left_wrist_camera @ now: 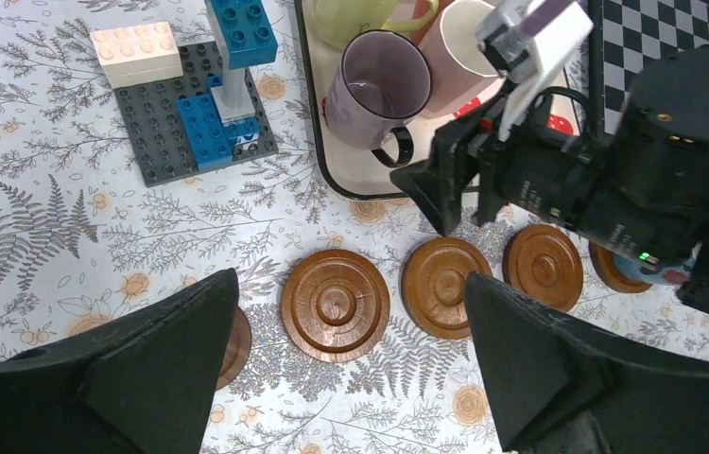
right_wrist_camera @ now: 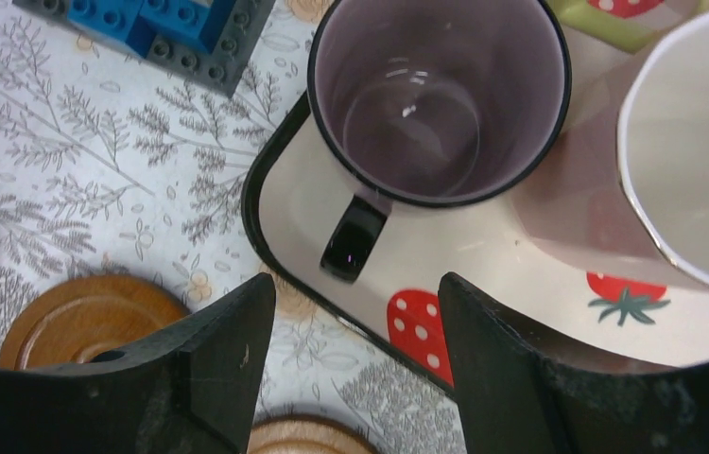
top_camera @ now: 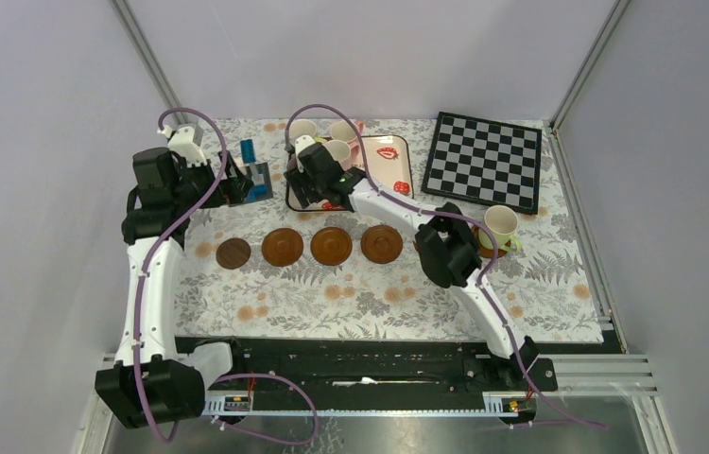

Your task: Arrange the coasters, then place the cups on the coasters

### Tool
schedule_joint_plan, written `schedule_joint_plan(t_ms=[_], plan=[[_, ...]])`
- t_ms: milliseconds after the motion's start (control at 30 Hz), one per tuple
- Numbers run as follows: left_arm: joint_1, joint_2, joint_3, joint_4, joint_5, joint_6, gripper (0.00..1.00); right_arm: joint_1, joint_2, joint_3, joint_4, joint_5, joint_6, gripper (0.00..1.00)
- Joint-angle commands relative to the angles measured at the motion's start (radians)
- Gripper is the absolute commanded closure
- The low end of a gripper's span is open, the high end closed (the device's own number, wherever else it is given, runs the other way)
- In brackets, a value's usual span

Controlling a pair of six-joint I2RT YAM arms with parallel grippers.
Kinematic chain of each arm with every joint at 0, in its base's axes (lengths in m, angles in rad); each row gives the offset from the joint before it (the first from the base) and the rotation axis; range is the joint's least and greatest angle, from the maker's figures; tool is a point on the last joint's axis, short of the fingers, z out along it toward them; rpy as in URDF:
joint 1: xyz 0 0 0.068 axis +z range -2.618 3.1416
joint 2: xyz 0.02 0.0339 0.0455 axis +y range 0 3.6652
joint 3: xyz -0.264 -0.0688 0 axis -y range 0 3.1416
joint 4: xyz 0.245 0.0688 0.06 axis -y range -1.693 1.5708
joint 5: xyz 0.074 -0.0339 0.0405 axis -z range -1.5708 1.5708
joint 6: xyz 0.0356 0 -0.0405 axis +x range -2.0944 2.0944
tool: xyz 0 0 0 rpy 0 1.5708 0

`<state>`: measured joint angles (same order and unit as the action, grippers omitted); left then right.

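My right claw [right_wrist_camera: 355,288] hangs over the near-left corner of the white strawberry-printed tray with the black rim [right_wrist_camera: 266,222]. Its two black fingers [right_wrist_camera: 209,364] are spread about halfway, with nothing between them. Just beyond the tips is the glossy black handle [right_wrist_camera: 355,236] of the mauve-grey ceramic cup [right_wrist_camera: 436,95], which stands upright in that corner. The handle points out toward the tray's near edge. I think this is why I come from this side: here the fingers can go down around the handle or the near wall of the cup. On the other side the pale pink ceramic cup with the white inside [right_wrist_camera: 700,132] stands very close. I cannot tell if the two cups touch, but there is little room for a finger there.

My left claw [left_wrist_camera: 351,284] is spread as wide as it goes and is empty. It hovers behind the round brown wooden coasters [left_wrist_camera: 336,305], which lie in a row along the middle of the table with the fern-printed cloth [top_camera: 559,284], parallel to its near edge. The smaller, darker wooden coaster [top_camera: 233,253] closes the row at the left end.

Toward the right edge, a pale yellow-green cup [top_camera: 500,225] already sits on a coaster. The bare discs seem ready, so in my judgement the mauve-grey cup is the next one to carry.
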<state>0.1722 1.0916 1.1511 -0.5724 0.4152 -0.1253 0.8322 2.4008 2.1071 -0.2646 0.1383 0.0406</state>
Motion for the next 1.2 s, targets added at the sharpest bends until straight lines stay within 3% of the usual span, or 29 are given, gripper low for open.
schedule_joint_plan(t_ms=[0, 167, 300, 700, 900, 1000, 1167], plan=[[0.009, -0.030, -0.001, 0.060, 0.008, -0.022, 0.01, 0.002, 0.065, 0.142, -0.005, 0.040, 0.030, 0.29], [0.008, -0.029, -0.001, 0.071, 0.017, -0.031, 0.01, 0.004, 0.145, 0.253, -0.036, 0.057, 0.018, 0.30], [0.011, -0.026, 0.003, 0.072, 0.011, -0.026, 0.01, 0.003, 0.157, 0.252, -0.024, 0.088, 0.004, 0.34], [0.015, -0.014, 0.005, 0.092, 0.019, -0.036, 0.01, 0.000, 0.123, 0.184, -0.014, 0.135, -0.035, 0.65], [0.016, -0.013, 0.007, 0.092, 0.022, -0.033, 0.01, -0.001, 0.136, 0.190, -0.004, 0.134, -0.067, 0.62], [0.016, -0.012, 0.008, 0.092, 0.019, -0.031, 0.01, -0.002, 0.140, 0.194, 0.002, 0.127, -0.074, 0.69], [0.017, -0.012, 0.012, 0.092, 0.019, -0.031, 0.01, -0.002, 0.120, 0.194, -0.025, 0.108, -0.079, 0.90]])
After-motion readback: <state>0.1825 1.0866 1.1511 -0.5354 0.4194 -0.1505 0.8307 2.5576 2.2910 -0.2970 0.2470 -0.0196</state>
